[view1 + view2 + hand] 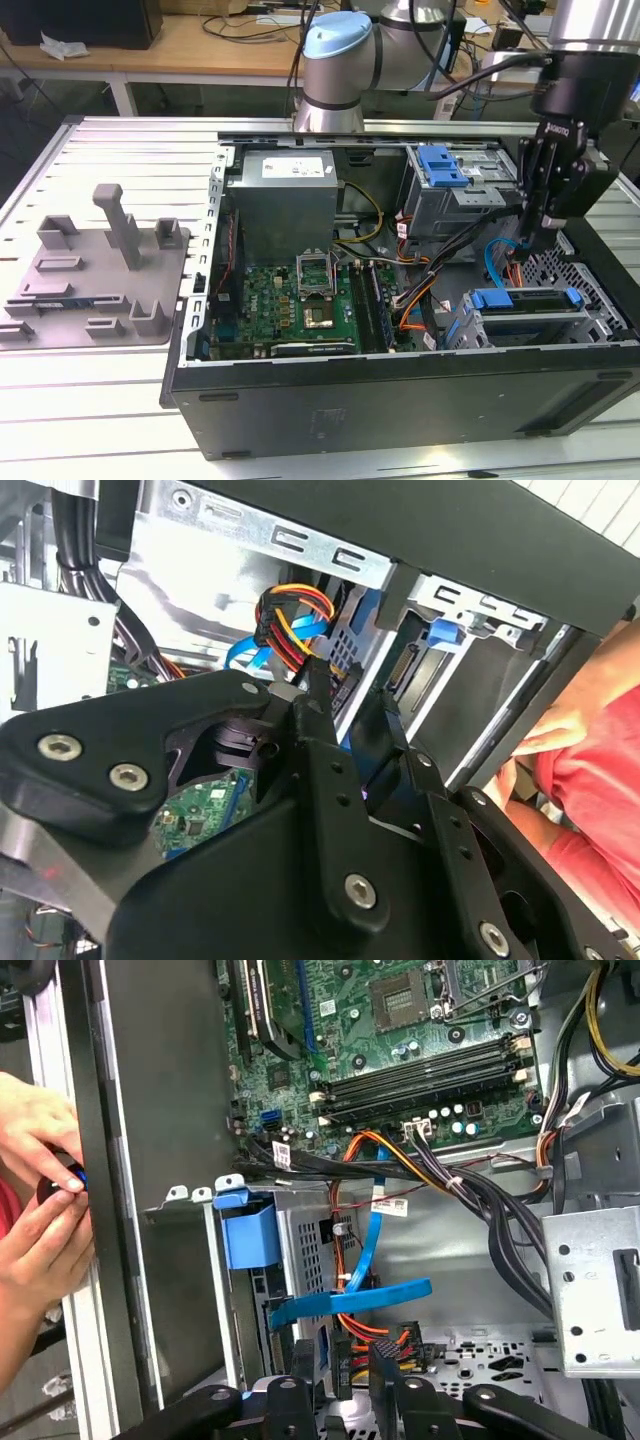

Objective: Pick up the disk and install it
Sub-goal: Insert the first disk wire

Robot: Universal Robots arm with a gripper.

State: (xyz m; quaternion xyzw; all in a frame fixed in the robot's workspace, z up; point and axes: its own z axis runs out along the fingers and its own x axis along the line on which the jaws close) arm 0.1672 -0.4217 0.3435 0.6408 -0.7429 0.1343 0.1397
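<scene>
Exterior view: tool [529,243] hangs inside open computer case [400,400] on counter [100,400], near disk [525,303]. Disk sits in drive cage at exterior view's right, blue bracket framing it. Grey fixture tray [95,275] well apart, at exterior view's left.
Second wrist view: tool fingers [325,770] half open, nothing between.
First wrist view: tool [344,1355] half open near blue cable [350,1300]; person's hands [40,1200] outside case wall.

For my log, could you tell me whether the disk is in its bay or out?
In: the disk lies flat inside the drive cage, below the gripper, which holds nothing.
</scene>
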